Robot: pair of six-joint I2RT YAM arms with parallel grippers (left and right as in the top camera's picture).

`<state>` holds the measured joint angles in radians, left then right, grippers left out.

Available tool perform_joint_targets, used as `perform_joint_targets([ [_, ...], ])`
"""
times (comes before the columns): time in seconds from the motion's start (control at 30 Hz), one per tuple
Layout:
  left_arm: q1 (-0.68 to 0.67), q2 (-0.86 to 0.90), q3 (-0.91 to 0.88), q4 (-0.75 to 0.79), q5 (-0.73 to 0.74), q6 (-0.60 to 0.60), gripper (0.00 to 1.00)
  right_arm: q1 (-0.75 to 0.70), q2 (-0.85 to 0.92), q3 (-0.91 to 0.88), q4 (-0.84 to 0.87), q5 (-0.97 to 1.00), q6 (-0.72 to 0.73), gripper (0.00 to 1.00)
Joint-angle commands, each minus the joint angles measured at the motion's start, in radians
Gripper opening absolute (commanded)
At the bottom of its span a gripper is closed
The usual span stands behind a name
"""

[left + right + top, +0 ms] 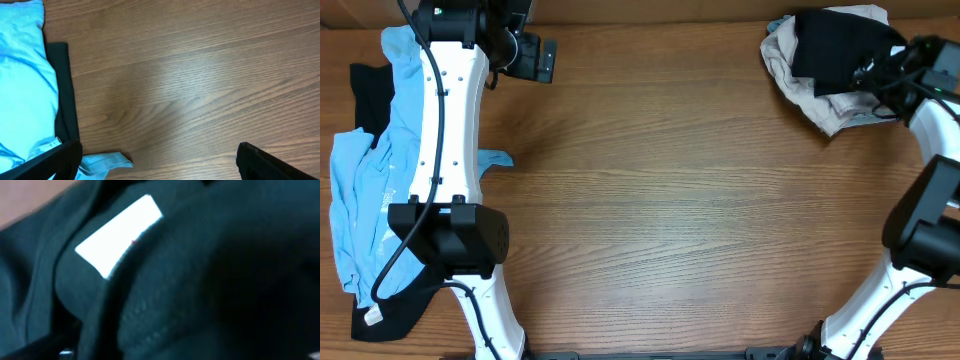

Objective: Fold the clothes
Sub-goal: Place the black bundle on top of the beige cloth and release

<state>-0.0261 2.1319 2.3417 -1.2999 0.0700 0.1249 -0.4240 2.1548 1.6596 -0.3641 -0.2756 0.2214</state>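
A light blue garment point(365, 190) lies crumpled along the table's left edge on top of a black garment point(365, 85). Both show in the left wrist view, the blue one point(25, 75) and the black one point(65, 90). My left gripper point(542, 60) is open and empty over bare wood point(159, 152), to the right of them. At the far right a black garment point(835, 45) lies on a beige garment point(790, 70). My right gripper point(873, 70) is pressed into the black garment point(200, 290), which fills its view with a white label point(120, 232). Its fingers are hidden.
The wooden table point(690, 200) spans the view. A corner of the blue cloth point(107, 161) pokes out near my left finger. The left arm's body lies over the blue garment. The right arm's base stands at the lower right.
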Motion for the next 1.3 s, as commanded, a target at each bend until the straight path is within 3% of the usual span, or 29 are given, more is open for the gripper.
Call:
perform_joint_targets([
  [0.0,0.000,0.006,-0.005,0.003,0.001,-0.021,1.00,-0.045,-0.069,0.032,-0.037,-0.109,-0.074,1.00],
  [0.23,0.000,0.006,-0.005,0.002,0.001,-0.021,1.00,-0.069,-0.291,0.032,-0.091,-0.216,-0.074,1.00],
  [0.4,0.000,0.006,-0.005,-0.002,0.000,-0.020,1.00,-0.029,-0.336,0.031,0.012,-0.147,-0.076,0.97],
  [0.6,0.000,0.006,-0.005,-0.008,0.001,-0.020,1.00,0.075,-0.217,0.030,0.225,0.167,-0.190,1.00],
  [0.8,0.000,0.006,-0.005,-0.008,0.001,-0.021,1.00,0.122,-0.003,0.030,0.392,0.231,-0.252,1.00],
  [0.93,0.000,0.006,-0.005,-0.011,0.001,-0.021,1.00,0.129,0.132,0.030,0.365,0.231,-0.245,1.00],
  [1.07,0.000,0.006,-0.005,-0.013,0.002,-0.021,1.00,0.127,0.226,0.030,0.220,0.230,-0.172,1.00],
  [1.27,0.000,0.006,-0.005,-0.012,0.001,-0.021,1.00,0.127,0.188,0.032,0.145,0.230,-0.169,1.00],
])
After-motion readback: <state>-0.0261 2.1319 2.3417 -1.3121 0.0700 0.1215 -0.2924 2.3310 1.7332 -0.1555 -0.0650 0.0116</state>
